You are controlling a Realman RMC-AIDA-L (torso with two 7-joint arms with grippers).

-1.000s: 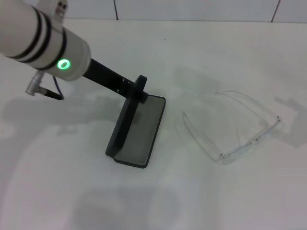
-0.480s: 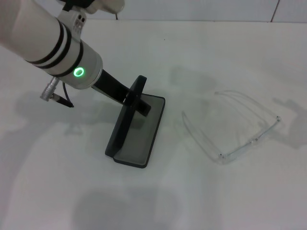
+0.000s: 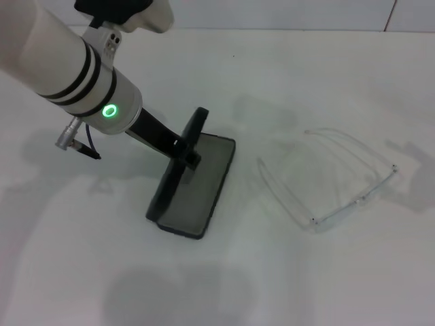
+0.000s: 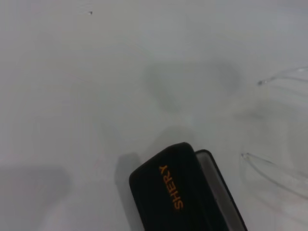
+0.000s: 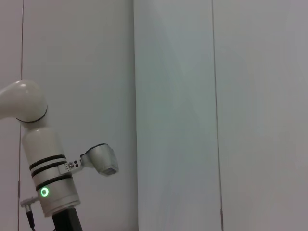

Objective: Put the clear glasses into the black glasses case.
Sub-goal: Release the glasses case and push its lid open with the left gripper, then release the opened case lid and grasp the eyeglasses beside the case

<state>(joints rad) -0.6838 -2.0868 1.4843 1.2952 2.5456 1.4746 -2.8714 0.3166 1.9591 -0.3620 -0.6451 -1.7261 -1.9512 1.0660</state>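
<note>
here the black glasses case (image 3: 194, 183) is seen lying open on the white table (image 3: 285, 272), its raised lid met by the left gripper (image 3: 185, 144), whose grip cannot be told. the clear glasses (image 3: 326, 180) are set near the case, apart from it.

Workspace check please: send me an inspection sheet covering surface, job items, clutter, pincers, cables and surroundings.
Surface: plain white tabletop, shadows only.
Matte black hinged glasses case: open, lid raised steeply over the grey-lined base; orange SHERY lettering shows on the lid in the left wrist view.
Transparent colourless plastic wraparound glasses: lying on the table to the right of the case, apart from it, arms unfolded.
Clutter: nothing seen.
Left pincer: at the raised lid, in contact with it.
Right pincer: not in view; its camera faces a wall.
Cables: short dark lead at the left wrist connector.
Surroundings: pale panelled wall.
</note>
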